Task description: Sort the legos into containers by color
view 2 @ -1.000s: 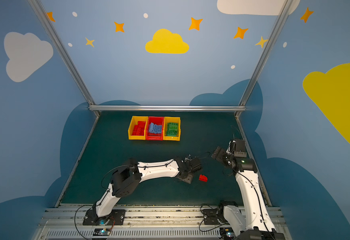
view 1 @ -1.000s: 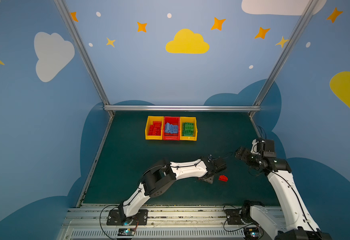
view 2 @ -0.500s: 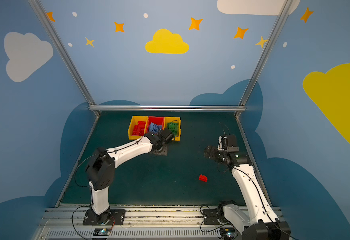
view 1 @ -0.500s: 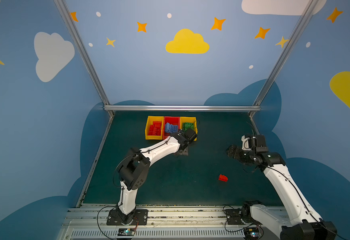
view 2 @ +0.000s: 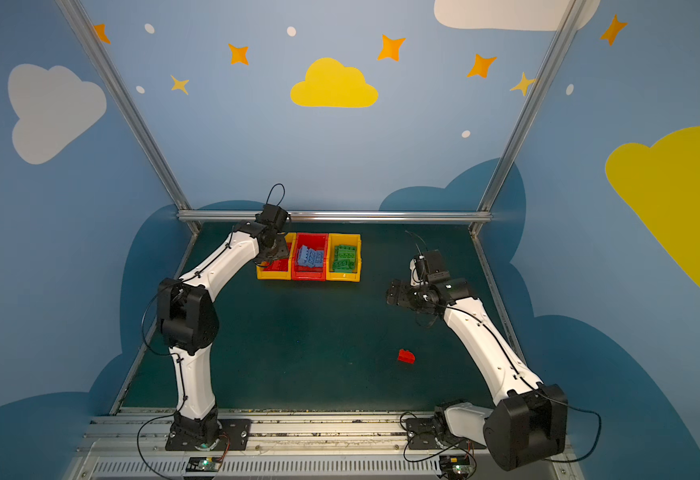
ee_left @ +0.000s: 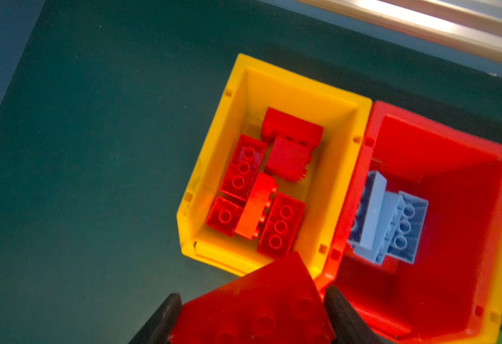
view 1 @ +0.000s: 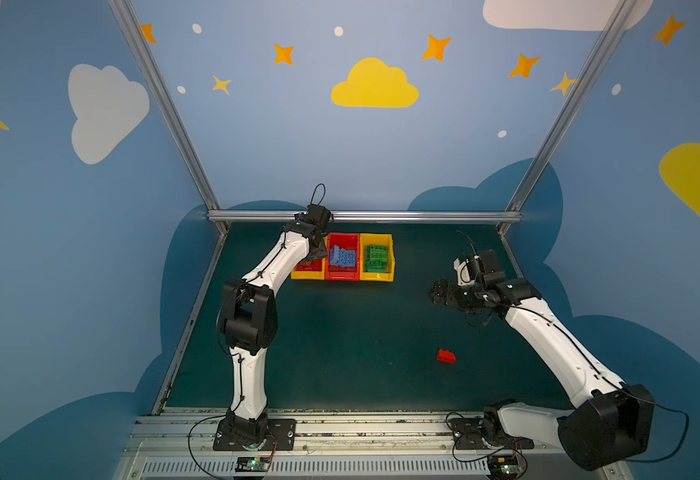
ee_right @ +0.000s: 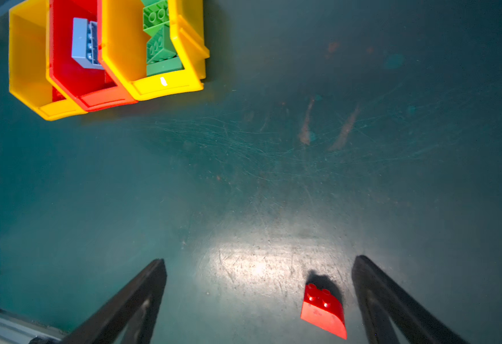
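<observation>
three joined bins sit at the upper middle of the dark green table (view 1: 340,353) in both top views. the left yellow bin (ee_left: 273,86) holds several red bricks (ee_left: 243,169), the middle red bin (ee_left: 452,143) holds light blue bricks (ee_left: 387,220), and the right yellow bin (view 1: 375,238) holds green bricks (view 1: 376,257). the left hand (ee_left: 252,297) clamps a held red brick (ee_left: 261,318) over the left yellow bin's edge. the right hand (ee_right: 258,263) is spread wide and holds nothing. a loose red brick (view 1: 446,356) lies on the table, lower right of centre.

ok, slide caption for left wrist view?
Left gripper holds a red brick over the yellow bin of red legos.
</observation>
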`<state>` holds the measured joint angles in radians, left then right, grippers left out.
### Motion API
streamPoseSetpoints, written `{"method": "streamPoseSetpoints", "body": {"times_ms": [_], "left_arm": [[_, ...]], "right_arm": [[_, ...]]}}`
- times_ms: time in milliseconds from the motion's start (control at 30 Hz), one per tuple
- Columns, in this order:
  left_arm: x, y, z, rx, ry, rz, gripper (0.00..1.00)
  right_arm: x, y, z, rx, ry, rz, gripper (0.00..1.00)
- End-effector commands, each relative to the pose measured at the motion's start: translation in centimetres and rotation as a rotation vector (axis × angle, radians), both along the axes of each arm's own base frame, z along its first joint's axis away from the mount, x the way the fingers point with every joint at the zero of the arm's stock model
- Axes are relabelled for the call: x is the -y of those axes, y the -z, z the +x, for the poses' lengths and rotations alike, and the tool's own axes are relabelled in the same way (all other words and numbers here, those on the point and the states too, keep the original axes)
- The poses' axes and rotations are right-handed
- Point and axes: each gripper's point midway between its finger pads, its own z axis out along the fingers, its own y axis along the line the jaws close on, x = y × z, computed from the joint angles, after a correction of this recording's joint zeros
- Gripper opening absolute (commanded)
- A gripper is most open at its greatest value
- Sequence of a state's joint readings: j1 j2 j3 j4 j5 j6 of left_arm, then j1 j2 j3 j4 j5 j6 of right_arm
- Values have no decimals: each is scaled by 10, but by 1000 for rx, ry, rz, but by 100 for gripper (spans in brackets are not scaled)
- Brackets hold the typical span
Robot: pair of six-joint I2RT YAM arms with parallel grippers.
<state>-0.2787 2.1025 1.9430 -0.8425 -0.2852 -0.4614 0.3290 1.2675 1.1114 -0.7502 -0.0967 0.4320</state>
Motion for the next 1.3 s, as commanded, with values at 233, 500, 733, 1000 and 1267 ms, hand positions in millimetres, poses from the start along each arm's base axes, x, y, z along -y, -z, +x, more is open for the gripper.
{"method": "streamPoseSetpoints", "body": {"times_ms": [233,500,733,1000,1267], "left_arm": [[-16,25,54,-63,2,-10,75],[0,9,62,-20,42,-96,100],[11,-16,16,50,43,-162,100],[46,11,-109,72,100,-199,100],[60,45,-210,30,175,-180,100]], "right_arm": [[-5,-4,2,-4,-13,-39,95],[3,15,-16,-68,17,-120,95],[18,55,-56,-195,74,-208,95],[33,95,-93,-272,143,-214,95],[28,134,-110,-342,154,-194,93]]}}
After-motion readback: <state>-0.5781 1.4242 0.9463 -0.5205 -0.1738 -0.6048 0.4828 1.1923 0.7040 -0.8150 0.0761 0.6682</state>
